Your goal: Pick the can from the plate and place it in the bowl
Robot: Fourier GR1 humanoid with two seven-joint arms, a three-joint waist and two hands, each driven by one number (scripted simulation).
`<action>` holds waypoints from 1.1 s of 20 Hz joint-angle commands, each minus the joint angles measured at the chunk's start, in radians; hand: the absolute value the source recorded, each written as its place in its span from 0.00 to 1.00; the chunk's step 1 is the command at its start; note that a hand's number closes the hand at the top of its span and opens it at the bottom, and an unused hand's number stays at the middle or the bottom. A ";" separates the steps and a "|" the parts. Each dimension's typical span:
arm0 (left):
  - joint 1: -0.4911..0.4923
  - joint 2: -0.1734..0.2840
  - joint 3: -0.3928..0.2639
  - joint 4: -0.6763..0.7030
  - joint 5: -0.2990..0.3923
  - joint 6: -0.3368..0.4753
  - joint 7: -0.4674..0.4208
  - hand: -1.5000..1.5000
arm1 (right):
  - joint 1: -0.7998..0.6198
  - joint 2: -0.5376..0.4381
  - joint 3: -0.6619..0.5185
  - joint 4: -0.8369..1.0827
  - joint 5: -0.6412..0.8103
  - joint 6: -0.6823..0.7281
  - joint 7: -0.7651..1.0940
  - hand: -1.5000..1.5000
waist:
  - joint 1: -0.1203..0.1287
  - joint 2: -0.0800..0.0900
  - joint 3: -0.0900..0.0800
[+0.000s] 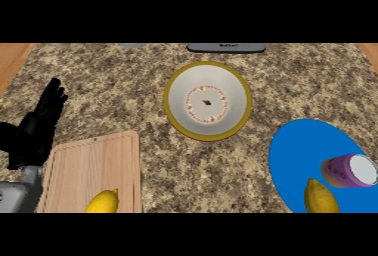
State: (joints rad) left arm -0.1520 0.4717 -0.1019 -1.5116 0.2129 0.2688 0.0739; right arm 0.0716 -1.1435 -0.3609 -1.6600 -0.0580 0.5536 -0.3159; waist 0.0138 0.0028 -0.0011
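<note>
A purple can (348, 171) with a white end stands upright on the blue plate (303, 150) at the right. The bowl (207, 101), white inside with a yellow rim, sits in the middle of the counter with nothing in it. My left hand (40, 122) shows at the left edge, fingers straight and pointing up, far from the can. My right hand does not show.
A yellow lemon (320, 197) rests on the plate's near edge, beside the can. A wooden cutting board (92, 172) at the lower left carries another lemon (102, 202). A grey appliance (226, 47) stands at the counter's back edge.
</note>
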 commanded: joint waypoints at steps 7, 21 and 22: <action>-0.021 -0.001 0.031 0.023 -0.017 -0.035 0.003 0.50 | -0.180 -0.024 0.299 -0.045 0.178 0.095 0.187 0.00 | 0.011 0.003 0.001; -0.054 -0.043 0.083 0.038 -0.046 -0.058 0.035 0.50 | -0.305 0.094 0.516 0.007 0.473 0.255 0.211 0.00 | -0.008 -0.001 0.001; 0.019 -0.051 0.064 -0.015 -0.059 -0.067 0.010 0.50 | -0.324 0.140 0.520 0.018 0.505 0.227 0.242 0.00 | -0.004 -0.002 0.001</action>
State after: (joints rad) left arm -0.1662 0.4324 -0.0466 -1.5090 0.1648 0.2217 0.0970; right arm -0.2078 -1.0718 0.1288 -1.6416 0.3639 0.7789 -0.1146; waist 0.0114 0.0019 0.0001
